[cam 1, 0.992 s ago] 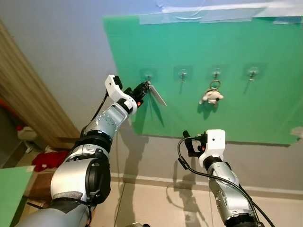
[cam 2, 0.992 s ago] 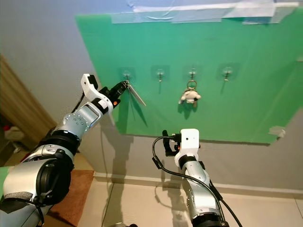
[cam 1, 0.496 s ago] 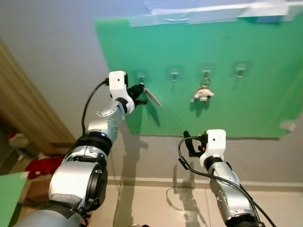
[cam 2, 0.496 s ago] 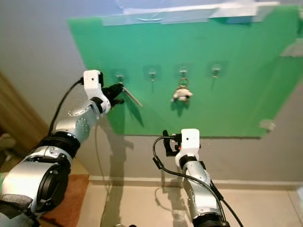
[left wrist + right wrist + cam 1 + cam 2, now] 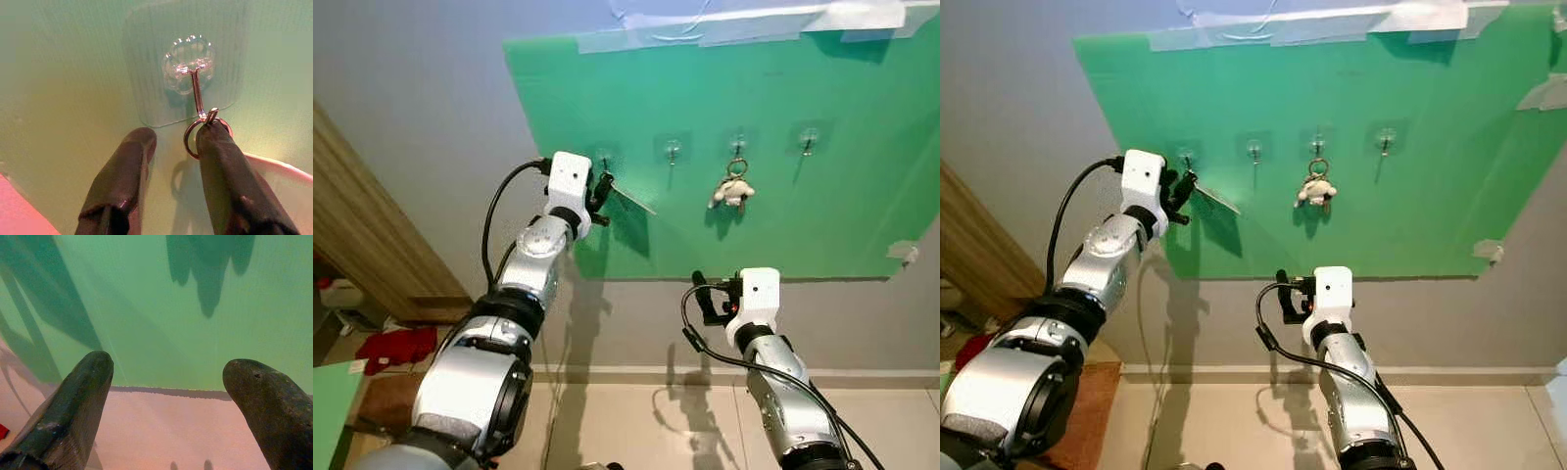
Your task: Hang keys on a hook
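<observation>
A green board (image 5: 803, 215) on the wall carries a row of clear stick-on hooks. My left gripper (image 5: 599, 191) is raised to the leftmost hook (image 5: 195, 93). Its fingers stand open, with the key ring (image 5: 189, 142) looped on the hook's tip beside one finger (image 5: 220, 161). A white key tag (image 5: 633, 200) sticks out from the ring, away from the board. Another set of keys with a small plush toy (image 5: 732, 191) hangs on the third hook. My right gripper (image 5: 702, 294) is held low in front of the wall, open and empty (image 5: 168, 369).
Two more hooks (image 5: 673, 149) (image 5: 809, 139) on the board are bare. Tape (image 5: 705, 24) holds the board's top edge. A wooden door frame (image 5: 362, 225) runs along the left, with a red cloth (image 5: 396, 345) on the floor beside it.
The camera has shifted. My left wrist has risen and turned at the leftmost hook, and the white tag now sticks out flatter. The right arm has not moved.
</observation>
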`<state>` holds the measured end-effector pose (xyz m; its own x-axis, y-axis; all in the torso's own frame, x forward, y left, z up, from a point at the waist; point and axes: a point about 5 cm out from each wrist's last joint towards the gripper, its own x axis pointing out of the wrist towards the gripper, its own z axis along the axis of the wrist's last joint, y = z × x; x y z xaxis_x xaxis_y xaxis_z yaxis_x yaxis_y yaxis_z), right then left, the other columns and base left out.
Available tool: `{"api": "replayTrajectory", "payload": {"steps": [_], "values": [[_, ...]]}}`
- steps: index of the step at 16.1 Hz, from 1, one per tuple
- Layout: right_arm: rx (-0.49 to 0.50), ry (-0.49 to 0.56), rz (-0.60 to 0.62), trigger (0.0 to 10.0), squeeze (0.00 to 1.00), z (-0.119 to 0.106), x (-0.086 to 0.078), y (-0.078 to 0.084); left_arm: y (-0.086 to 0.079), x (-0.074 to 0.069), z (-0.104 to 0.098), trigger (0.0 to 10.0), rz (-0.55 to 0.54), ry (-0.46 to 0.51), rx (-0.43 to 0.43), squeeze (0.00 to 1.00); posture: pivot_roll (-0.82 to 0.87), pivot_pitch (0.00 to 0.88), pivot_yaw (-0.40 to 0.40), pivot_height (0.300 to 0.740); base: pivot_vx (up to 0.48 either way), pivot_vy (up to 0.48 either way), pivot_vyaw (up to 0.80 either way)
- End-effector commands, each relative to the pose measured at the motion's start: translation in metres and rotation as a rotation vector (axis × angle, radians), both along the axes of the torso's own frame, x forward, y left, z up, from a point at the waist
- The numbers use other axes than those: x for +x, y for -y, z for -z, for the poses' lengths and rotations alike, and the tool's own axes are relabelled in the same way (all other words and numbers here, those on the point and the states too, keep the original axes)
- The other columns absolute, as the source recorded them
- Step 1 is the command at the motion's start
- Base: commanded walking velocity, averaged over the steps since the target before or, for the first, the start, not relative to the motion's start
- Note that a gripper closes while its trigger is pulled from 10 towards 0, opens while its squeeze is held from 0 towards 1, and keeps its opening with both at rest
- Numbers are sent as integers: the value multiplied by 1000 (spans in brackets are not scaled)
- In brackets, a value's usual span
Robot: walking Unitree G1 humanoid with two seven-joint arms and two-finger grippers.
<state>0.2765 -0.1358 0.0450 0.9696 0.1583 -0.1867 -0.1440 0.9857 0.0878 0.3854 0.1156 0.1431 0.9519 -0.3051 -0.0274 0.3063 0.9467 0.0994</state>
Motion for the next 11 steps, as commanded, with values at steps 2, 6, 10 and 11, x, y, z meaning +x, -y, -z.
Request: {"api": "replayTrajectory", "payload": {"steps": [2,6,10,11], "values": [[-1,-8,-31,10000,0,0,2,-8,-13,-3,8,10000,-42,-5,55,1000,-57,0,151,740,0,0,0],[-1,-7,-37,10000,0,-1,4,-8,-16,-4,10,10000,-55,-7,60,1000,-53,0,144,740,0,0,0],[-4,-8,-42,10000,0,-1,5,-8,-22,-5,10,10000,-83,20,76,1000,-50,0,138,740,0,0,0],[-5,-8,-42,10000,0,-1,5,-8,-25,-6,11,10000,-95,30,94,1000,-48,0,137,740,0,0,0]]}}
